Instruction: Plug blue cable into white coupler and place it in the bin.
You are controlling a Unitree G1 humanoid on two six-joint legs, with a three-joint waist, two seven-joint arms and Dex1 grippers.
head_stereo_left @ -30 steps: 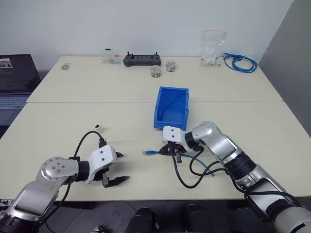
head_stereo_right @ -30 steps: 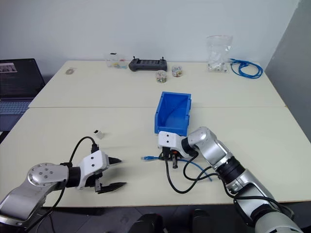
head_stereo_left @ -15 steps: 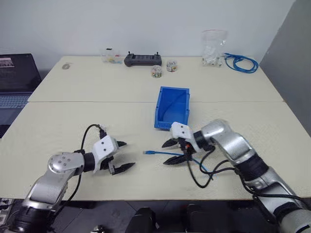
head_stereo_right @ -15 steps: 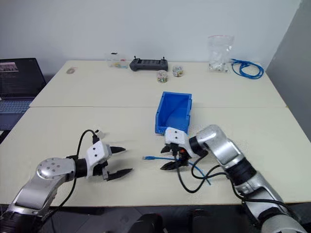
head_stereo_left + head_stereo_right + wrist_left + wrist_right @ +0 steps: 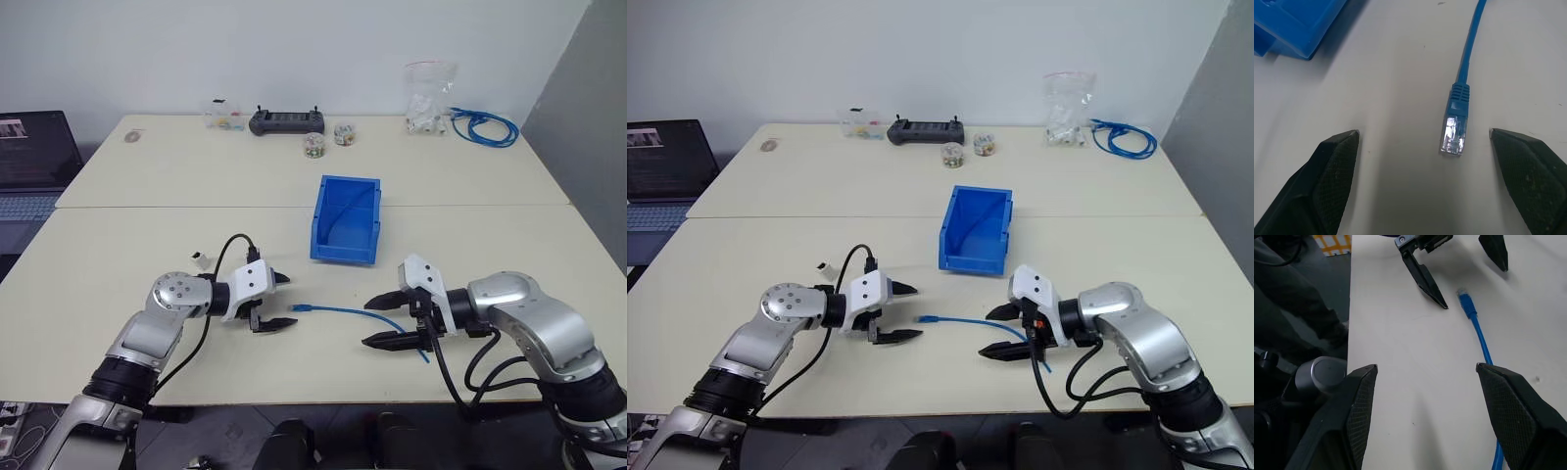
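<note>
Left gripper (image 5: 278, 303) jaws spread, empty, low over the table (image 5: 118, 264), clear plug (image 5: 1453, 136) of the blue cable (image 5: 338, 311) lying between its fingertips, untouched. Right gripper (image 5: 384, 320) also spread, empty, at 3 o'clock of the plug, cable running between its fingers. Bin (image 5: 347, 219) sits at 12 o'clock of the cable. Small white coupler (image 5: 199, 257) near the left arm, at 9 o'clock.

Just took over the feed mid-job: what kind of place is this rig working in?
Probably an office or lab test bench. Pale tables stand against a plain white wall, an open laptop sits at the left edge, and a black handheld controller lies at the far side beside small parts containers.
</note>
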